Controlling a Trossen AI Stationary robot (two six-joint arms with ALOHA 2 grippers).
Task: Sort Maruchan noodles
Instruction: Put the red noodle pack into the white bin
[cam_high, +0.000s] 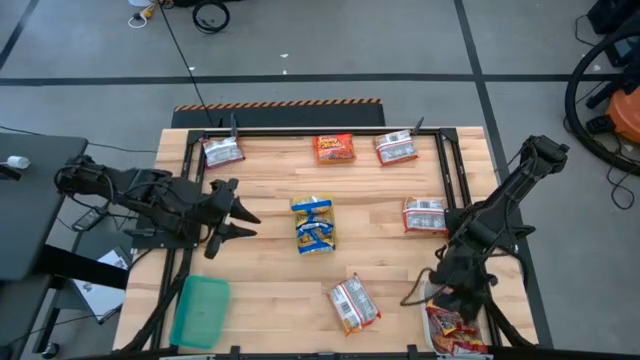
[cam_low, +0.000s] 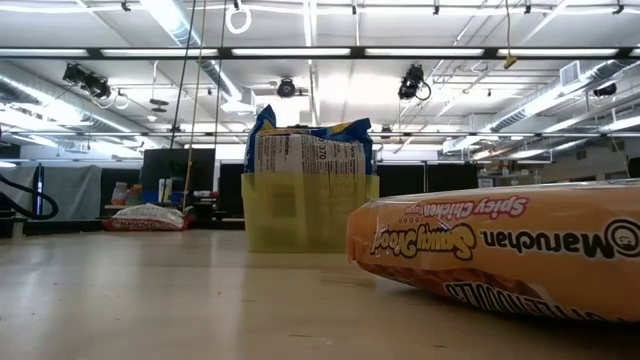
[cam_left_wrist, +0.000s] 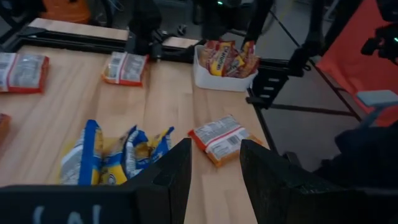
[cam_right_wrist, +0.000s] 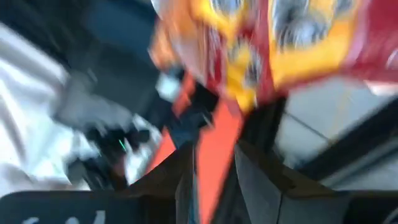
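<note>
While the left claw (cam_high: 243, 222) hangs part-open and empty, blue packets (cam_high: 314, 224) lie near; right claw (cam_high: 447, 287) above tray (cam_high: 432, 322), grip unclear.

Maruchan noodles (cam_high: 351, 303) packets lie scattered flat; blue-and-yellow ones (cam_high: 314, 224) stand in the middle.

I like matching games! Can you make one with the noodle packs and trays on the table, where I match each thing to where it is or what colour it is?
Things:
1. green tray
2. white tray
3. blue-and-yellow packets
4. orange packet

Places:
A. middle of the table
B. far edge of the table, near the striped tape
C. near corner on the left arm's side, empty
D. near corner under the right arm, holding red-and-yellow packets

Pairs: 1-C, 2-D, 3-A, 4-B
</note>
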